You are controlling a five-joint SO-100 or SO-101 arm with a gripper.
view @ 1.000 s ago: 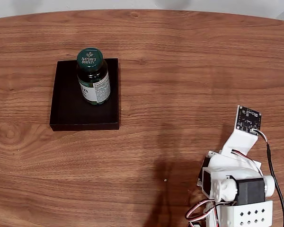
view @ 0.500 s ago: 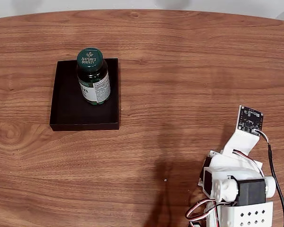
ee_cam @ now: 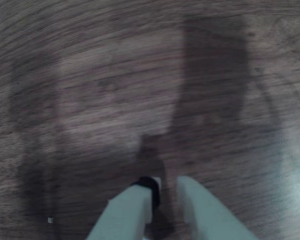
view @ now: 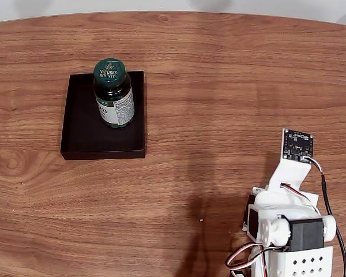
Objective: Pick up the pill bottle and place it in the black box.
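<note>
Dark green glass, nearly brown where the light passes through it, makes up the body of the pill bottle (view: pixel 113 95), which stands upright in the fixed view. Its round cap is a deeper green and carries the words "Nature's Bounty" in pale print with a small leaf mark above them. A white-and-yellowish label wraps the lower body, with fine print on the side turned toward the camera and part of a larger word on the left of it.

The bottle stands inside the black box (view: pixel 81 130), a shallow matte tray with low walls that lies on the wooden table (view: pixel 219 86) toward its far left part, well in from every edge. Within the tray the bottle sits in the far half, closer to the tray's right wall than its left, and the near half of the tray floor is bare. The tray is about twice as wide as the bottle.

The arm (view: pixel 288 225) is folded at the near right corner of the table, well apart from the tray, its white printed body, black motor and cables bunched together and a small dark circuit board raised at its top.

In the wrist view the gripper (ee_cam: pixel 165 186) enters from the bottom edge, pointing down at blurred wood grain. Its two pale fingers (ee_cam: pixel 135 210) are drawn nearly together, with only a narrow gap between the tips and nothing held in it. A dark pad shows at the tip of the left one.
</note>
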